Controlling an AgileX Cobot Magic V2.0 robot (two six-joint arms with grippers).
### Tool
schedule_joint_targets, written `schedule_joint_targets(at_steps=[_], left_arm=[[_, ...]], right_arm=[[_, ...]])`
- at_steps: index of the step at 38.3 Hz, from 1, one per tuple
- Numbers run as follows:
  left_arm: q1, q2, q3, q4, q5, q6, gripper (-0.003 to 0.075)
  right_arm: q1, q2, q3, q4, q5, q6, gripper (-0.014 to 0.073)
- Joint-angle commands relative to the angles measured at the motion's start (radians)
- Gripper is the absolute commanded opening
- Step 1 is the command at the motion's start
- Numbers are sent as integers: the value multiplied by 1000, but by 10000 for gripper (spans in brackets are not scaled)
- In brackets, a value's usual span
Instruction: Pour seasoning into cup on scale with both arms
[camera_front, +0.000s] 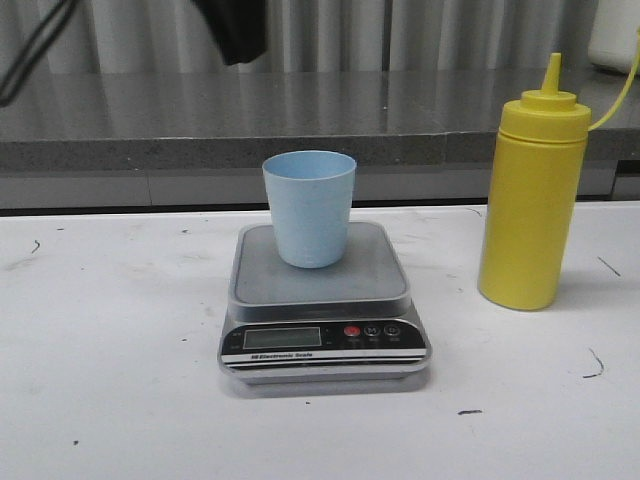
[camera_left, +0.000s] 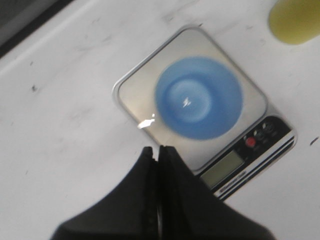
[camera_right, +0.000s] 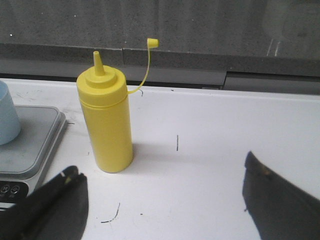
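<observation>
The pale blue cup (camera_front: 309, 205) stands upright on the platform of the silver scale (camera_front: 320, 300). In the left wrist view I look down into the cup (camera_left: 199, 97) on the scale (camera_left: 135, 90). My left gripper (camera_left: 156, 149) hangs above the scale's near-left edge, shut and empty. The yellow seasoning bottle (camera_front: 532, 200) stands upright on the table right of the scale, its small cap off and dangling on a tether. My right gripper (camera_right: 160, 167) is open, high over the table, with the bottle (camera_right: 105, 125) ahead of it near one finger and not touched.
A white table (camera_front: 120, 330) with small dark marks carries everything. A grey stone ledge (camera_front: 130, 120) runs along the back. A black part of the left arm (camera_front: 235, 30) hangs at the top of the front view, with a cable (camera_front: 30, 50) beside it.
</observation>
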Motion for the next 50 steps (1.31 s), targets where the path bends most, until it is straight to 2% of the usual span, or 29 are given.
schedule_joint_targets(at_steps=[1, 6, 13, 19, 32, 39, 50], left_arm=[[62, -128, 88, -8, 6, -17, -20], [154, -252, 274, -29, -74, -17, -20], [278, -456, 560, -59, -256, -17, -20], [345, -625, 791, -67, -425, -17, -20], [356, -1027, 1205, -109, -770, -17, -20], [356, -1259, 1356, -134, -858, -17, -20], [356, -1626, 1463, -165, -909, -17, -20]], right_arm=[[0, 15, -27, -1, -68, -3, 642], [0, 15, -27, -1, -68, -3, 642], [0, 15, -27, -1, -68, -3, 642], [0, 15, -27, -1, -68, -3, 642], [0, 15, -27, -1, -67, -3, 642], [0, 15, -27, -1, -67, -3, 642], [0, 15, -27, -1, -71, -3, 642]])
